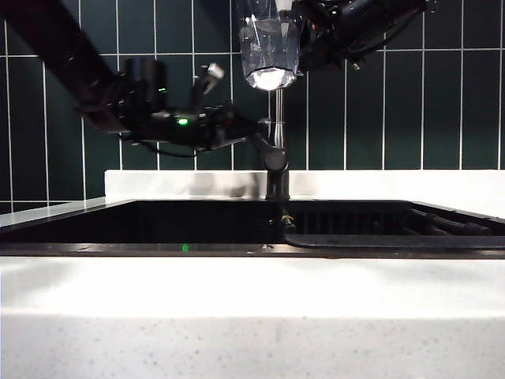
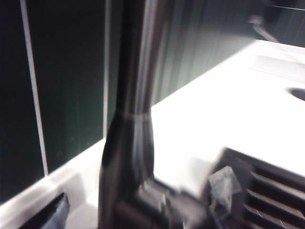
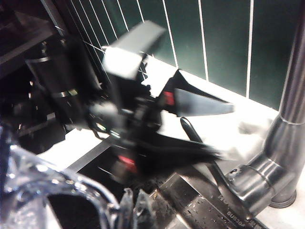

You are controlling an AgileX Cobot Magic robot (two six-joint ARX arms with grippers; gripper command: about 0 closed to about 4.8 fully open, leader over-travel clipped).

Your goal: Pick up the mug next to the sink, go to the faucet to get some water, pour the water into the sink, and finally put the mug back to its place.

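The sink (image 1: 197,225) lay below the faucet (image 1: 276,150). My left end effector (image 1: 241,126), spread apart, reached its lever. My right end effector (image 1: 304,35) clamped the mug (image 1: 270,47) aloft; glass seemed slippery, fragile, best gripped by its wall.
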